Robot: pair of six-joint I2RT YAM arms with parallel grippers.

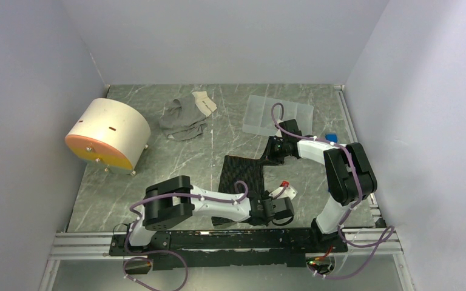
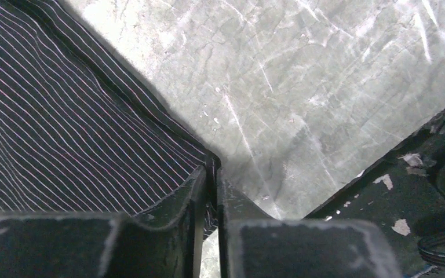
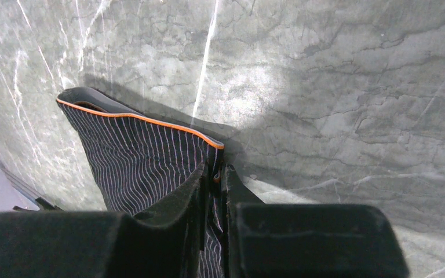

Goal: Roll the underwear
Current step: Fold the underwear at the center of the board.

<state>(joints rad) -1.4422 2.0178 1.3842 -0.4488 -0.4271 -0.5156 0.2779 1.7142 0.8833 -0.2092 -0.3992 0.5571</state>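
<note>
Top external view: one striped underwear (image 1: 241, 176) lies flat mid-table, its long axis running near to far; the left gripper (image 1: 271, 212) is clamped on its near right corner; the right gripper (image 1: 270, 156) is clamped on the far, orange-trimmed corner; the cloth spreads leftward from both, so I judge the roll goes that way; two grippers, one garment.

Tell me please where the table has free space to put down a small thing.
Widest bare patch: between the drum, the grey cloth pile and the striped underwear. A smaller one lies between the pile and the clear tray. Crowded around the underwear, where the left gripper and right gripper pinch it.
</note>
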